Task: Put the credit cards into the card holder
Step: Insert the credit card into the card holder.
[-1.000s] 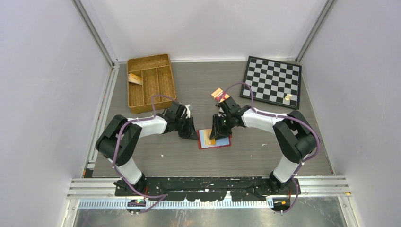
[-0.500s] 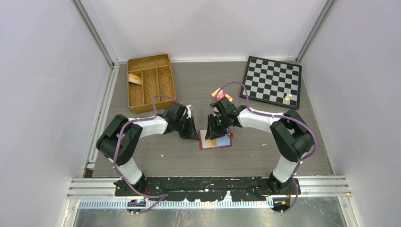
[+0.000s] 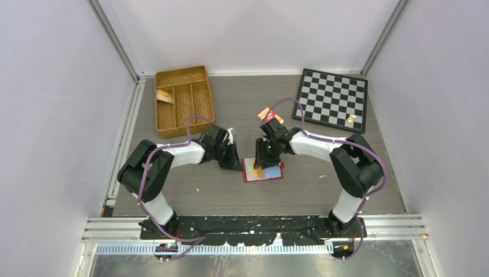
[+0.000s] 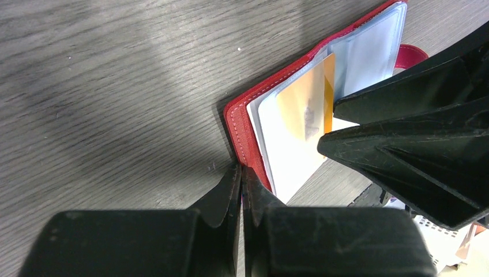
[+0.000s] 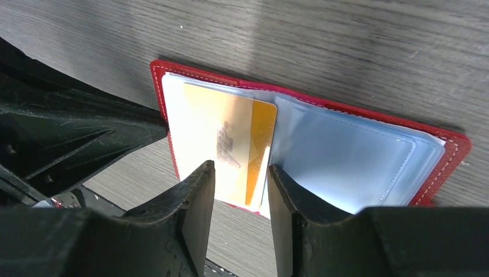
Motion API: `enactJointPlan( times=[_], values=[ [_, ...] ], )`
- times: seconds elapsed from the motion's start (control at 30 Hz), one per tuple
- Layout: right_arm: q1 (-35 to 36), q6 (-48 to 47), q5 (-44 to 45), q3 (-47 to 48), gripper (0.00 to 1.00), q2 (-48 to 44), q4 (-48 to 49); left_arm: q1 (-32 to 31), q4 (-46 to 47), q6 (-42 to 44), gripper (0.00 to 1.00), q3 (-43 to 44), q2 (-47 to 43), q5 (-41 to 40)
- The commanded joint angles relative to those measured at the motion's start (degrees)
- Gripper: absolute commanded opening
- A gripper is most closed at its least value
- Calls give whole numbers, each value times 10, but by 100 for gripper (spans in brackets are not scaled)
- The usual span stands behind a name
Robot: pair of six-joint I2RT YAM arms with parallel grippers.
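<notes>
Just at the tips of the left claw (image 4: 241,171), which is pressed together, lies the red corner edge of the open card holder (image 4: 237,124), touching them. The right claw (image 5: 239,173) stands spread over an orange credit card (image 5: 222,138) part-way in a clear sleeve just beyond its fingers. Farther beyond both claws sit a wicker tray (image 3: 199,98) and a chessboard (image 3: 328,95).

Noted on grey wood-grain tabletop (image 3: 236,95): wicker divided tray (image 3: 196,109) far left, small tan item (image 3: 164,96) inside; checkerboard (image 3: 328,95) far right, yellowish piece (image 3: 350,119) near its corner; orange-red pack (image 3: 265,113) between.
</notes>
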Motion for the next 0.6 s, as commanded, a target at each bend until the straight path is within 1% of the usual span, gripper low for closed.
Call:
enactJointPlan(
  times=[0.0,0.13,0.33,0.57],
  values=[
    [-2,6,21,12,44,-4,-6,-3,-8,14,5,0,10,-22],
    [-2,7,22,11,45,-2,-3,-3,-7,14,5,-1,11,-21],
    [-1,17,-15,8,45,1,30,-3,-7,14,4,2,14,-18],
    [2,19,-39,22,45,12,45,-3,-7,14,4,3,13,-17]
  ],
)
